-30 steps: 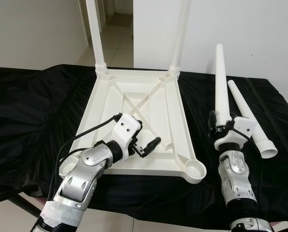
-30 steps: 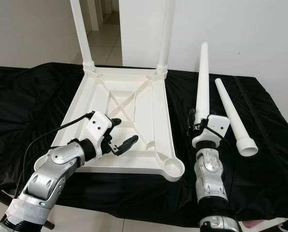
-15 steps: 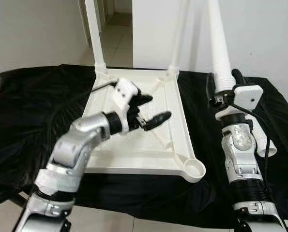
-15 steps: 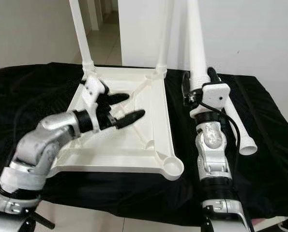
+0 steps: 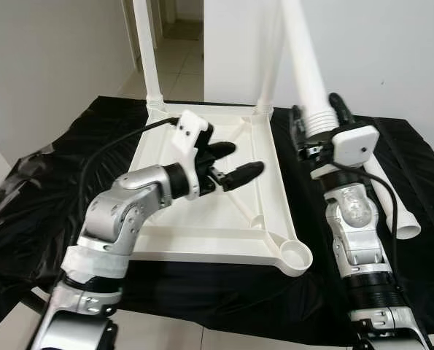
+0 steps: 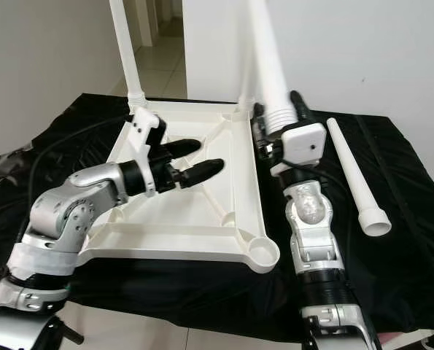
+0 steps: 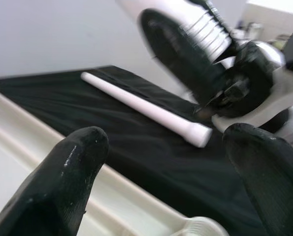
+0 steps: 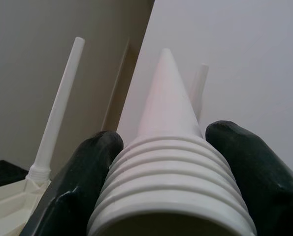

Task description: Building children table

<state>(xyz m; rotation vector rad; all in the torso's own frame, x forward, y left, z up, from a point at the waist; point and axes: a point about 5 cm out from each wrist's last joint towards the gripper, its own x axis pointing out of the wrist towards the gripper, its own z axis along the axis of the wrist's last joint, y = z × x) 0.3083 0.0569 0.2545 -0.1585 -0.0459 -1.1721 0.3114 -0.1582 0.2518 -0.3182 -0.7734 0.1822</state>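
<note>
Third leg held tilted, ready for a near corner socket

The right gripper [image 5: 315,131], jaws clenched on the tapered white plastic leg [image 5: 304,65], should lower its ribbed end squarely into the upturned white plastic tabletop [image 5: 202,219] on the black-draped counter [image 5: 49,189]; the left gripper [image 5: 235,162] hovers, jaws released.

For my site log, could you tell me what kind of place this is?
Probably a room in a home: plain white walls, a tiled hallway through a doorway, and a black-draped table serving as a workbench.
</note>
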